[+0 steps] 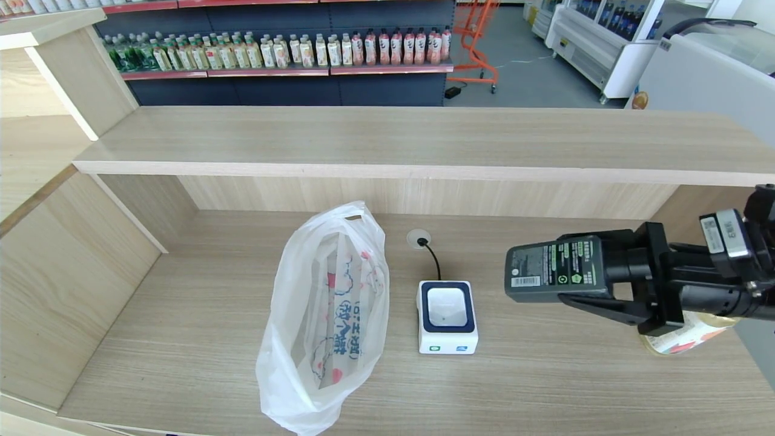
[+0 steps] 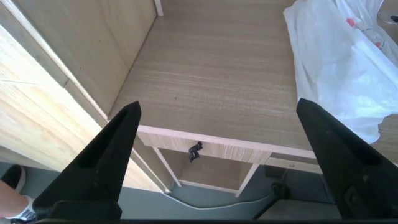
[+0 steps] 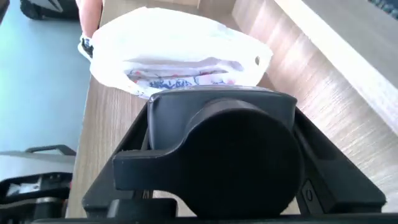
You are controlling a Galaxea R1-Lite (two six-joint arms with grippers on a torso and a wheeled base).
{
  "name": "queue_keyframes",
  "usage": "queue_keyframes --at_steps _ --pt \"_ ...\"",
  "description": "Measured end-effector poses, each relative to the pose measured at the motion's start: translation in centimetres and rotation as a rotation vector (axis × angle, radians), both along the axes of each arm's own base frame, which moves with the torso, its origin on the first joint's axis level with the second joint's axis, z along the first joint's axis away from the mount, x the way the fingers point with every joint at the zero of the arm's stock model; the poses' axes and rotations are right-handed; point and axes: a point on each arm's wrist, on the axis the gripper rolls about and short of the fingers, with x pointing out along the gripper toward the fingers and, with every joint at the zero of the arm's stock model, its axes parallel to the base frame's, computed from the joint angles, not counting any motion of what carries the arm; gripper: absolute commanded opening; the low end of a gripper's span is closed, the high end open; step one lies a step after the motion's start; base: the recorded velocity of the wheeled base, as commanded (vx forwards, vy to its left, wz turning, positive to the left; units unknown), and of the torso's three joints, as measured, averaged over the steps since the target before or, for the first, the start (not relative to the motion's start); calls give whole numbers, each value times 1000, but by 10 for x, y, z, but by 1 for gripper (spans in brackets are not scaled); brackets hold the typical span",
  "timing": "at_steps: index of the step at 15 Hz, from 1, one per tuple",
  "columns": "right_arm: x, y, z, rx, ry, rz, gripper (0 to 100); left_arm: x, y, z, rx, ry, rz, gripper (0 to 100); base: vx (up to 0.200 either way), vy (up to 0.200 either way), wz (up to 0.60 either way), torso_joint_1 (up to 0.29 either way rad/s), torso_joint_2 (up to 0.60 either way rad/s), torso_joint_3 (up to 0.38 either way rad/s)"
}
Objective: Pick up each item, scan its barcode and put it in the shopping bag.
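Clamped right gripper (image 1: pixel 596 275) around dark bottle (image 1: pixel 554 269), held sideways above wood counter (image 1: pixel 545 381) right of scanner (image 1: pixel 447 315), bag (image 1: pixel 327 321) lying left of that; spread left gripper (image 2: pixel 219 107) wide, bare, over counter's near edge; faced drink shelves (image 1: pixel 278 51) and freezers (image 1: pixel 605 42) beyond.

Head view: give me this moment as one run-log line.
right gripper: shut on dark bottle, held right of scanner | left gripper: open | shopping bag: left of scanner | scan: not yet done

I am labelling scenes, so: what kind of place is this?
Probably a shop checkout: a scanner sits on the counter beside a shopping bag, and shelves of bottled drinks stand behind. The right gripper holds a barcoded container.
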Motion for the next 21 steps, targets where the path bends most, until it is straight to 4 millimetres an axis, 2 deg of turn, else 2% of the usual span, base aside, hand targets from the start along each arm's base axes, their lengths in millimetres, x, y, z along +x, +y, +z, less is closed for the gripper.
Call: queue_keyframes --at_steps 1,4,8,11,14,21 --pt "-3 6 -1 -19 -80 53 0 0 0 0 0 0 0 100 0 0 0 0 0 0" --pt "-11 47 -9 -54 -310 272 0 0 0 0 0 0 0 100 0 0 0 0 0 0" --pt "-20 89 -20 -44 -356 444 0 0 0 0 0 0 0 100 0 0 0 0 0 0" --pt "-15 114 -9 -29 -444 499 0 0 0 0 0 0 0 100 0 0 0 0 0 0" --pt "-7 123 -7 -24 -475 511 0 0 0 0 0 0 0 100 0 0 0 0 0 0" --pt "9 130 -8 -37 -482 478 0 0 0 0 0 0 0 100 0 0 0 0 0 0"
